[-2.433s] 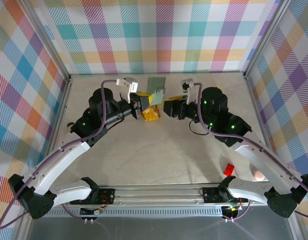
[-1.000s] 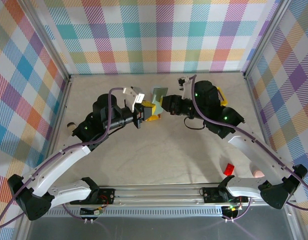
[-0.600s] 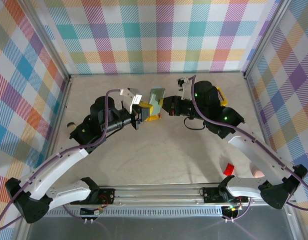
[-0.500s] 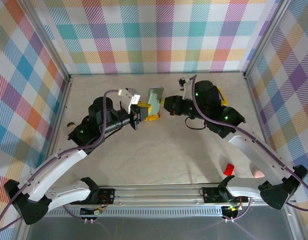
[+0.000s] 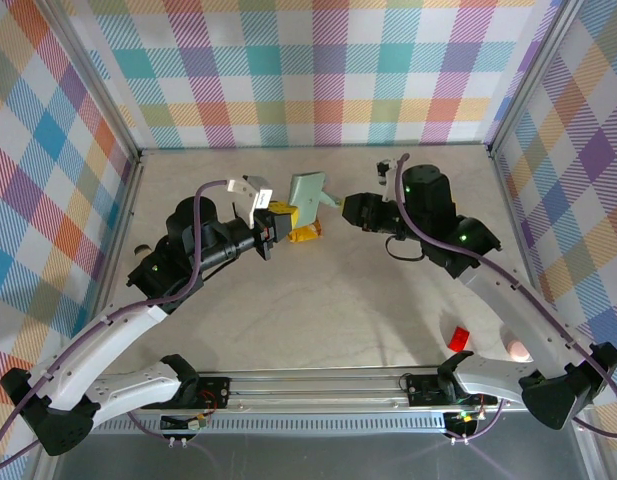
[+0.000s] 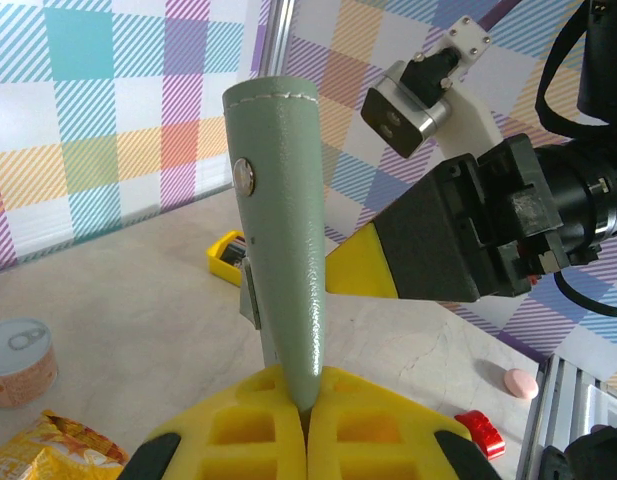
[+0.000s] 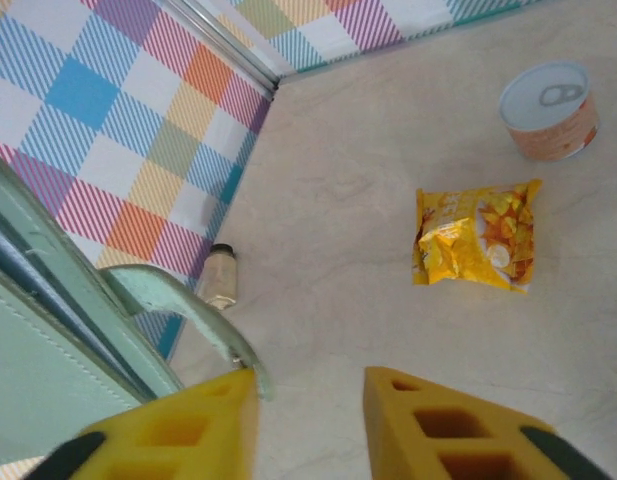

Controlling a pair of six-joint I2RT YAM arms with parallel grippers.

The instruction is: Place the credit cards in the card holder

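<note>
My left gripper [image 6: 306, 405] is shut on the bottom edge of the card holder [image 6: 283, 230], a sage-green wallet that stands upright above the table. From above, the card holder [image 5: 309, 190] hangs between both arms, with the left gripper [image 5: 284, 218] below it on the left. The right gripper [image 5: 338, 204] is just to its right. The right gripper [image 7: 308, 400] is open with bare table between its fingers, and the holder's snap strap [image 7: 193, 312] curls beside the left finger. Dark thin edges show between the holder's leaves [image 7: 43, 265]; I cannot tell if they are credit cards.
An orange-yellow snack packet [image 7: 478, 238] and a small tin can [image 7: 548, 110] lie on the table under the grippers. A little bottle [image 7: 220, 275] lies by the left wall. There is a yellow tray [image 6: 226, 257] behind the holder and a red piece [image 5: 456, 337] near the right arm's base.
The right gripper has drawn back to the right, away from the card holder. The left arm has shifted a little left, still holding the card holder up.
</note>
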